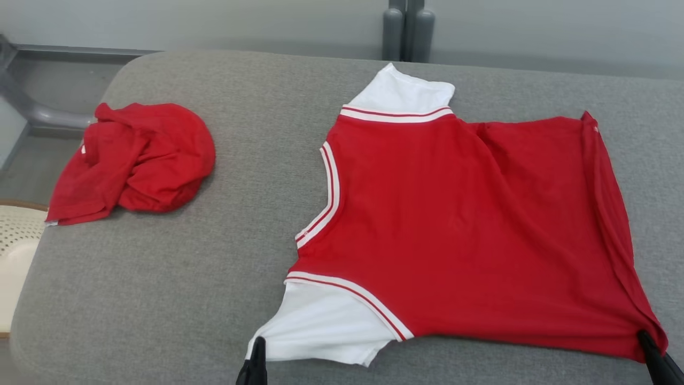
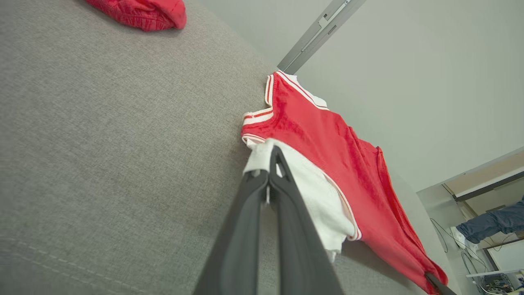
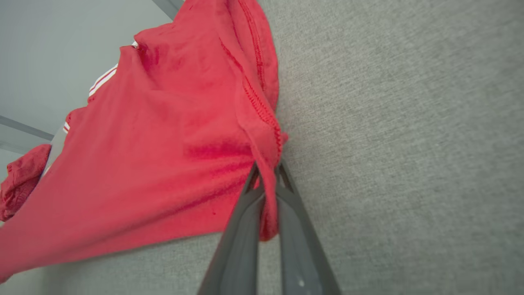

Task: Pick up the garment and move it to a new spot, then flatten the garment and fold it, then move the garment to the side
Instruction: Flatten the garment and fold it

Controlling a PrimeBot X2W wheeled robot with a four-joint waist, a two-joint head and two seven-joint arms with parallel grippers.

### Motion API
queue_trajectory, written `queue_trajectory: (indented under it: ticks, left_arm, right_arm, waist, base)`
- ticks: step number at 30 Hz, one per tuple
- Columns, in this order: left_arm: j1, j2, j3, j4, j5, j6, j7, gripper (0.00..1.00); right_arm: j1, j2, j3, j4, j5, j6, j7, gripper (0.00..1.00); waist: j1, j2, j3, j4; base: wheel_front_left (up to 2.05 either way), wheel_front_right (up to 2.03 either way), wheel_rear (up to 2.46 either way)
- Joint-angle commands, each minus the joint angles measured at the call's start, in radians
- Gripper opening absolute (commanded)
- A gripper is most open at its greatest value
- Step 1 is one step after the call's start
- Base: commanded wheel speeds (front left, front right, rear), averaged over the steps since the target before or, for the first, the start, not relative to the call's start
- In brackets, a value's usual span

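Together, two grippers pinch the near edge of a red shirt (image 1: pixel 454 214) lying flat on a grey cushion (image 1: pixel 214 267).
The left gripper (image 2: pixel 272 164), fingers pressed together, nips the edge of the shirt's near white sleeve (image 1: pixel 320 326). The right gripper (image 3: pixel 268 172), likewise clamped tight, holds the shirt's near red hem corner. One shirt lies spread, with two white sleeves and white-striped trim. One crumpled red garment (image 1: pixel 139 160) sits well to the shirt's left, with bare cushion between them. Beyond the shirt's far sleeve stand grey posts (image 1: pixel 406 32). Farther left of the shirt, off the cushion's edge, shows a pale woven seat (image 1: pixel 16 230).
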Motion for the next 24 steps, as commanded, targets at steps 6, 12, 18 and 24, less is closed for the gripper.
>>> queue_trajectory:
  ticks: [6, 12, 18, 24]
  left_arm:
    - [-0.037, 0.031, -0.004, -0.017, 0.006, 0.010, 0.051, 0.00]
    - [-0.093, 0.056, 0.002, -0.041, 0.013, 0.015, 0.098, 0.00]
    - [-0.162, 0.081, 0.015, -0.079, 0.014, 0.026, 0.159, 0.00]
    - [-0.305, 0.107, 0.029, -0.082, 0.034, 0.041, 0.233, 0.00]
  right_arm:
    - [0.031, 0.027, -0.052, -0.093, -0.054, -0.001, 0.062, 0.00]
    - [-0.006, 0.051, -0.093, -0.138, -0.097, -0.001, 0.137, 0.00]
    - [-0.022, 0.048, -0.120, -0.185, -0.124, -0.001, 0.244, 0.00]
    - [-0.107, 0.032, -0.095, -0.208, -0.197, -0.001, 0.377, 0.00]
  waist:
    - [0.0001, -0.0001, 0.001, 0.019]
    - [0.0001, -0.0001, 0.014, -0.026]
    - [0.0001, -0.0001, 0.032, -0.063]
    - [0.0001, -0.0001, 0.053, -0.088]
  base:
    - [0.00, 0.00, 0.00]
    - [0.00, 0.00, 0.00]
    - [0.00, 0.00, 0.00]
    - [0.00, 0.00, 0.00]
